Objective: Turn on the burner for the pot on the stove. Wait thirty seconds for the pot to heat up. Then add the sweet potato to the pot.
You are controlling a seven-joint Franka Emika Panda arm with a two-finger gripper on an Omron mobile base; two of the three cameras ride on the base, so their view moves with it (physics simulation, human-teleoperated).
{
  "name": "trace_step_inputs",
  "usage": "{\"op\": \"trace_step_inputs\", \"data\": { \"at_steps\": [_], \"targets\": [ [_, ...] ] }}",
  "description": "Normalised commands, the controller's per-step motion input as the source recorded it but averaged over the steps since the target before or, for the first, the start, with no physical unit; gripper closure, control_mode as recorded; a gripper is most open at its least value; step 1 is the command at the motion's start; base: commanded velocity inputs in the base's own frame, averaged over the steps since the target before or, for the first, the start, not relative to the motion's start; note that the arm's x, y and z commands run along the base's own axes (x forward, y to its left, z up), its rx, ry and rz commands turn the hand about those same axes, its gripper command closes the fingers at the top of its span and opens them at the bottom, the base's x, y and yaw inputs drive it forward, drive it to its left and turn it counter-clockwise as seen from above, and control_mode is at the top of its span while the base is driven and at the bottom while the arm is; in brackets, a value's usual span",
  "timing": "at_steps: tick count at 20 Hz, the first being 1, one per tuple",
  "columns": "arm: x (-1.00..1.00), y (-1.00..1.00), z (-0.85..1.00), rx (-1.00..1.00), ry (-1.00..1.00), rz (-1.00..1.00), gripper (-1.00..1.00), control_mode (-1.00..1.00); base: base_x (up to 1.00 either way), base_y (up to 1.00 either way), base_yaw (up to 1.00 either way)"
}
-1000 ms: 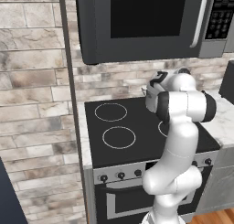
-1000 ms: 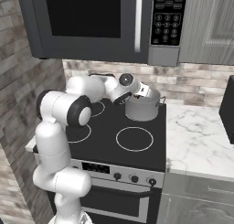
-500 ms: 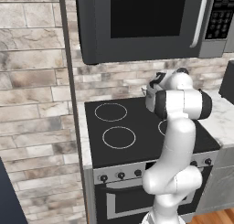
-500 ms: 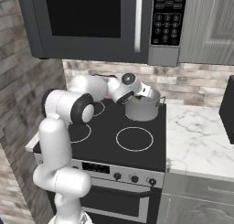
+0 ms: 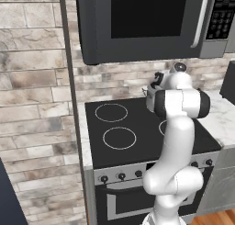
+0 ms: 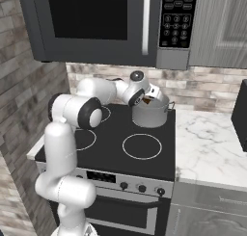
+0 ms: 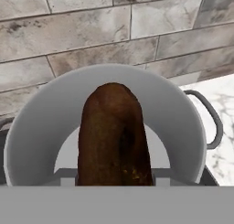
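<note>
The grey pot (image 6: 151, 115) stands on the back right ring of the black stove (image 6: 115, 130). My gripper (image 6: 147, 99) hangs at the pot's rim, tilted down toward its opening, and is shut on the sweet potato (image 6: 145, 101). In the hand view the brown sweet potato (image 7: 114, 136) rises from the bottom, in front of the pot's open mouth (image 7: 183, 122), between my finger tips. The inside of the pot looks bare. In the left base view my arm covers most of the pot (image 5: 149, 99).
A dark microwave (image 6: 96, 23) hangs low above the stove. Small black knobs (image 6: 141, 188) line the steel front. A marble counter (image 6: 212, 148) lies to the right, with a dark appliance (image 6: 241, 115) at its far end. The stone wall (image 7: 91, 35) stands close behind the pot.
My hand has edged a little further toward the pot and tipped down with the sweet potato still held. The pot has not moved.
</note>
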Motion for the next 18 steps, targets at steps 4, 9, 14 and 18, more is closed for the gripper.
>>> {"op": "trace_step_inputs", "data": {
  "at_steps": [4,9,14,18],
  "targets": [
    [0.11,0.0,0.0,0.0,0.0,0.0,1.0,-1.0,0.0,0.0,0.0],
    [0.07,0.0,0.0,0.0,0.0,0.0,1.0,-1.0,0.0,0.0,0.0],
    [0.1,0.0,0.0,0.0,0.01,0.0,1.0,-1.0,0.0,0.0,0.0],
    [0.09,0.0,-0.02,0.0,0.0,0.0,1.0,-1.0,0.0,0.0,0.0]
  ]
}}
